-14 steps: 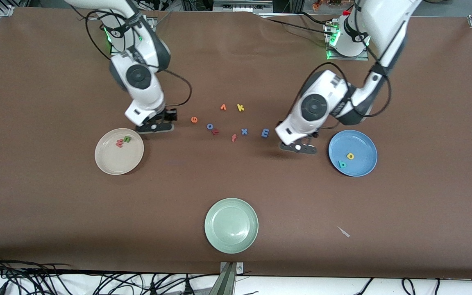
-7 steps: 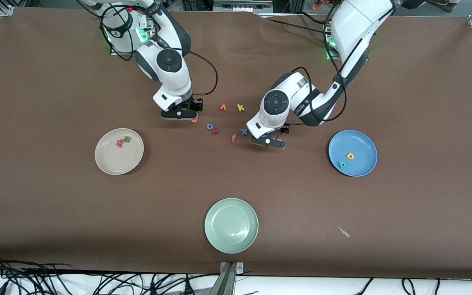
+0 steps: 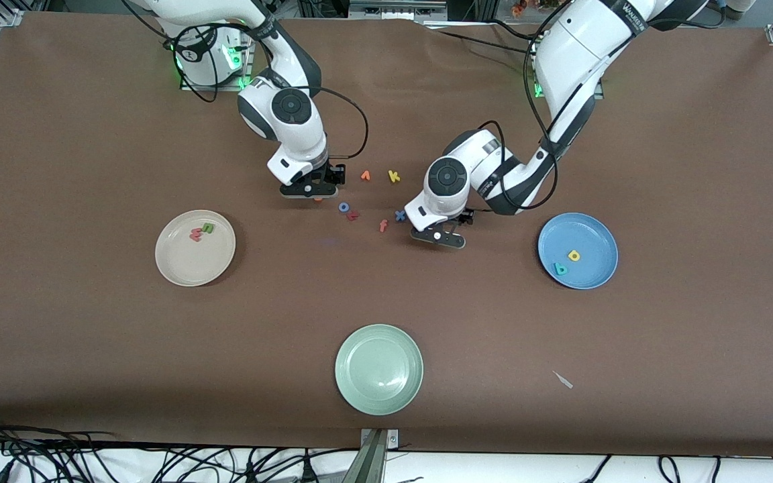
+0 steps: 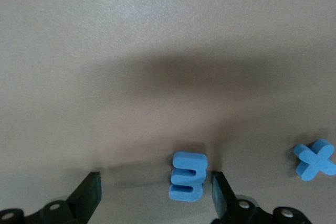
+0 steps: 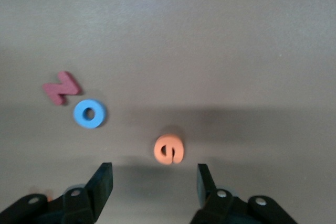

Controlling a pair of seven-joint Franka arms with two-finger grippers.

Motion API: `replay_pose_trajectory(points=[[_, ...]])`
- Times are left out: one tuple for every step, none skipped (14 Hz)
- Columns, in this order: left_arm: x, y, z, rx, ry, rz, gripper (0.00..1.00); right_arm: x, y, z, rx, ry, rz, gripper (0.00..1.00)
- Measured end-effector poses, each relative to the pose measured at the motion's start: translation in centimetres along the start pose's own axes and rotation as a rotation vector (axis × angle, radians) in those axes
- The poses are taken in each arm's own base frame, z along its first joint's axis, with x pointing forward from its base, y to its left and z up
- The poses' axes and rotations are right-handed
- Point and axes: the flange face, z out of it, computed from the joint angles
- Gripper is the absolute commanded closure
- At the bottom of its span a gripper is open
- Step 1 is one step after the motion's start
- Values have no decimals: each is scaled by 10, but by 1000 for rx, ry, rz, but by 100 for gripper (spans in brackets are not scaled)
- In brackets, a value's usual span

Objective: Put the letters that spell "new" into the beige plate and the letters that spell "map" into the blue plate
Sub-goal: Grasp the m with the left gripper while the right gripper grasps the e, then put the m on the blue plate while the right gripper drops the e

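Note:
The blue m (image 4: pixel 188 177) lies on the table between the fingers of my open left gripper (image 4: pixel 155 195), close to one finger (image 4: pixel 223 198); in the front view this gripper (image 3: pixel 437 237) hides it. My right gripper (image 3: pixel 306 191) hangs open over the orange e (image 5: pixel 169 149), which peeks out at its edge (image 3: pixel 318 199). The beige plate (image 3: pixel 185 268) holds the green n (image 3: pixel 208 228) and the pink w (image 3: pixel 195 234). On the blue plate (image 3: pixel 594 235) lie the yellow a (image 3: pixel 573 255) and the teal p (image 3: pixel 561 269).
Between the grippers lie an orange v (image 3: pixel 365 176), a yellow k (image 3: pixel 394 176), a blue o (image 3: pixel 344 206), a dark red letter (image 3: pixel 353 215), an orange f (image 3: pixel 383 225) and a blue x (image 3: pixel 400 215). A pale green plate (image 3: pixel 378 369) sits nearest the front camera.
Both arms have swung in from beside their plates to the letters in the middle. The right gripper now hangs over the e and the left gripper over the m.

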Motion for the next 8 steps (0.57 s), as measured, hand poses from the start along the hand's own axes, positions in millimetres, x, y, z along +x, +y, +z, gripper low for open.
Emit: replay_pose_trajectory(points=[[0,0,-1,-2,3,0,90,2,2,5,1,1,1,29],[1,2,-3,-5,8,1,100,3,4,9,5,1,3,32],[2,3,-5,-8,11,2,100,3,4,12,9,0,4,36],[3,4,-7,-11,14,3,100,2,3,14,11,-2,3,40],[4,4,-8,-12,18,1,100,2,3,16,13,-3,3,47],[5,2,-10,-12,20,-2,100,2,3,17,15,-3,3,56],[8,-2,-11,-11,21,-7,100,2,3,17,17,-2,2,62],[10,-7,-13,-5,18,-14,100,2,3,18,16,0,-2,64]])
